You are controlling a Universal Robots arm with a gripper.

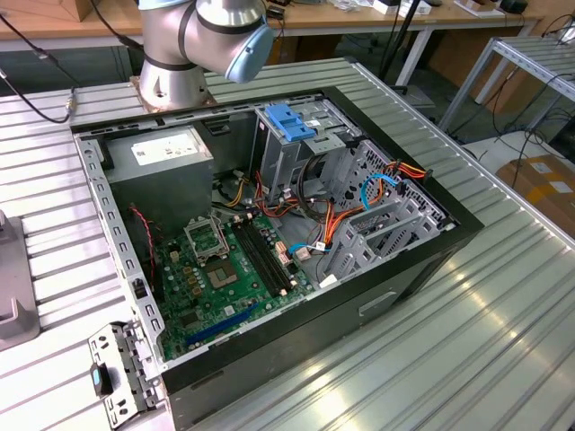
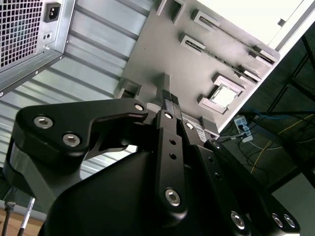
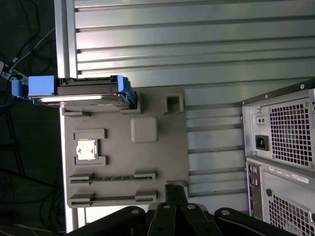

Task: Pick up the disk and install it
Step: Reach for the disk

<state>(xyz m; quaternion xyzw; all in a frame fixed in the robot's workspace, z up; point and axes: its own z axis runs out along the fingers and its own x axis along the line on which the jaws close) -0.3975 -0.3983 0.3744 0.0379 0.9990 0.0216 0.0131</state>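
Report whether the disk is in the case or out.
Out: in the first wrist view the disk sits on the grey tray, apart from the computer case.

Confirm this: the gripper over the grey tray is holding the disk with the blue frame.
Not right. The gripper is over the grey tray, but the disk is not in it. The disk sits at one end of that tray, apart from the gripper, as the first wrist view shows.

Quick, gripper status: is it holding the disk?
Gripper: closed, holding nothing. The disk sits at the edge of the grey tray, apart from the gripper.
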